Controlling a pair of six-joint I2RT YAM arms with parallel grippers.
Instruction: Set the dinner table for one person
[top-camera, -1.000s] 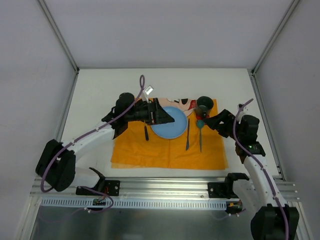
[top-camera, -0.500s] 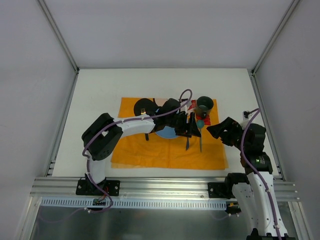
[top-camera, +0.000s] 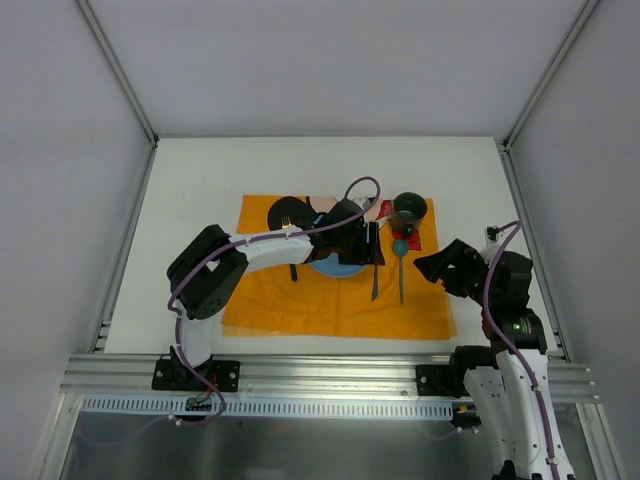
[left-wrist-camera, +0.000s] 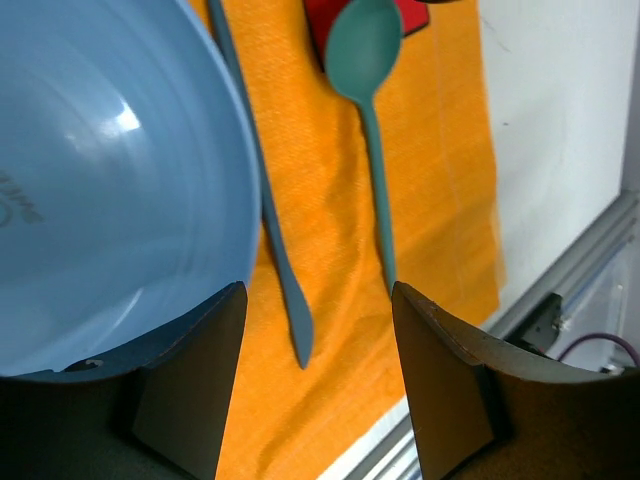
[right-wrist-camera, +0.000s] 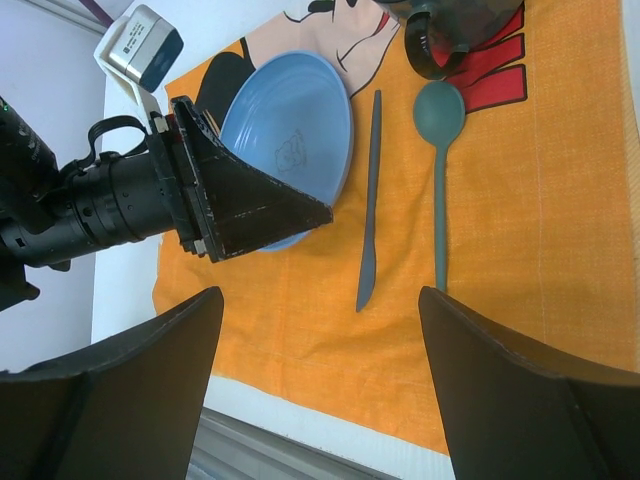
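A large flat white rectangular worktop (top-camera: 200, 190) was seen from above, enclosed by grey walls (top-camera: 60, 150) and edged at the near side by an aluminium rail (top-camera: 320, 372). At its middle an orange cloth placemat printed with a cartoon mouse (top-camera: 330, 305) was spread flat. On the placemat a round light-blue plate (right-wrist-camera: 290, 110) was set. A slim dark knife (right-wrist-camera: 369, 230) was laid just to its right, apart from the rim. A teal plastic spoon (right-wrist-camera: 440, 200) was laid beside the knife, bowl pointing away. A dark mug (top-camera: 407, 207) was stood at the far right corner of the placemat, just beyond the spoon's bowl. A dark fork (top-camera: 293, 268) was laid left of the plate.

The left tool (left-wrist-camera: 318, 300) was held low above the plate's right edge. Its fingers (left-wrist-camera: 190, 380) were spread, with nothing pinched between them, and the knife was seen through the gap. The right tool (right-wrist-camera: 320, 295) was held near the placemat's right edge, spread wide and gripping nothing.
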